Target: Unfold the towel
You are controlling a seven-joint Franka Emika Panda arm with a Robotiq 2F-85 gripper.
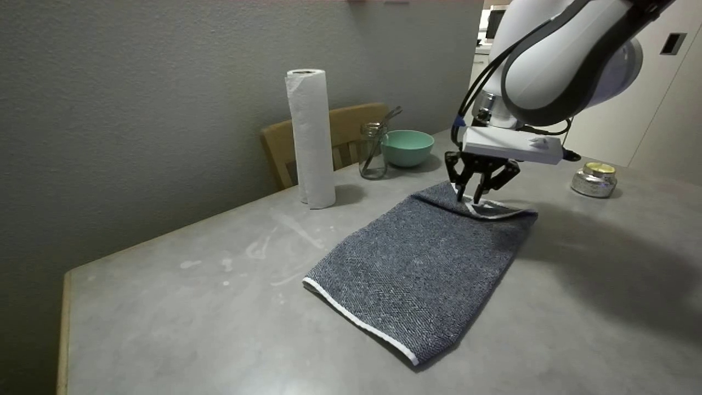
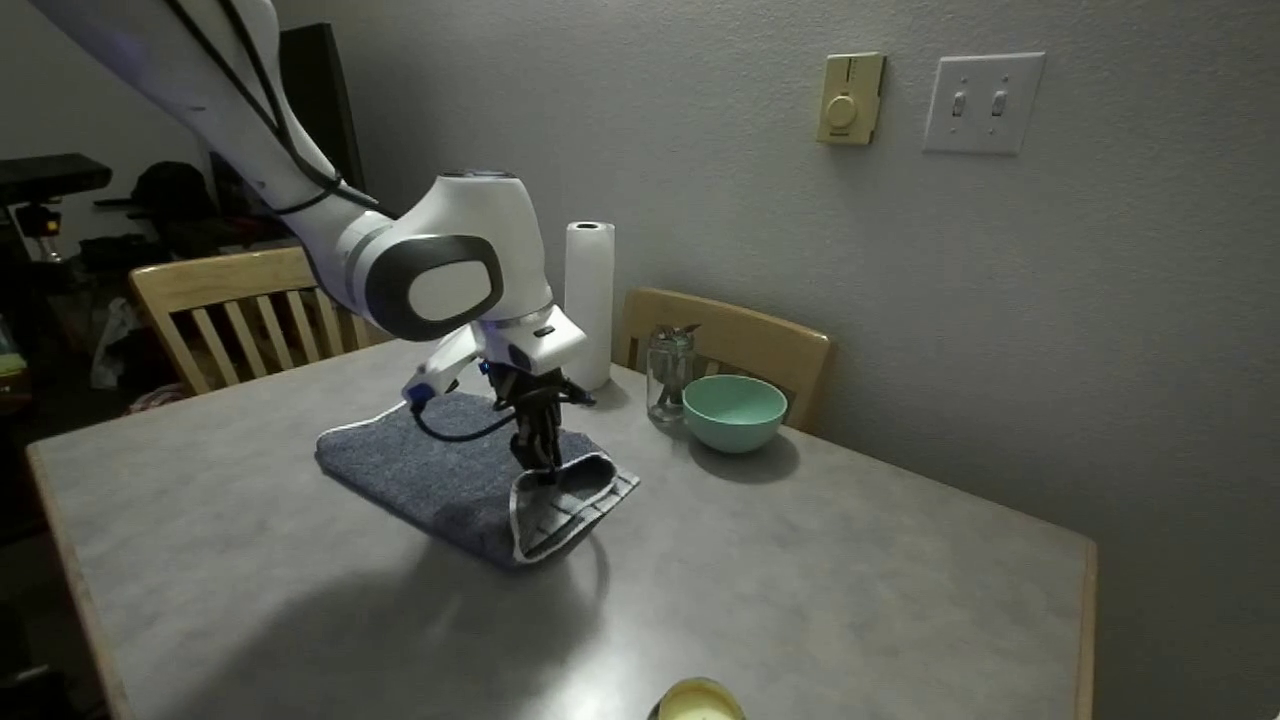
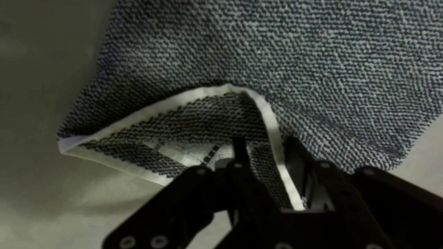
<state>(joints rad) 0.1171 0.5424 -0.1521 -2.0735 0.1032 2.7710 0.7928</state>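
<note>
Wrist view: your gripper [image 3: 266, 141] stands parted, white hem [image 3: 271, 121] between fingers [image 3: 240, 150]; lift before closing and you likely lose it; bite deep and both layers may rise

In exterior view: towel [image 1: 406, 263] lies folded on table [image 1: 164, 323], end under gripper rucked; bare table past opposite end leaves you spreading room

In exterior view: bowl [image 2: 735, 428] near raised end; swing wide, you may knock it

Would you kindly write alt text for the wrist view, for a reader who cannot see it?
An open black gripper at the bottom has the white edge of a dark grey towel running between its fingers. The edge bends near the centre, exposing the towel's partly pale inner side; tabletop shows at the left.
</note>
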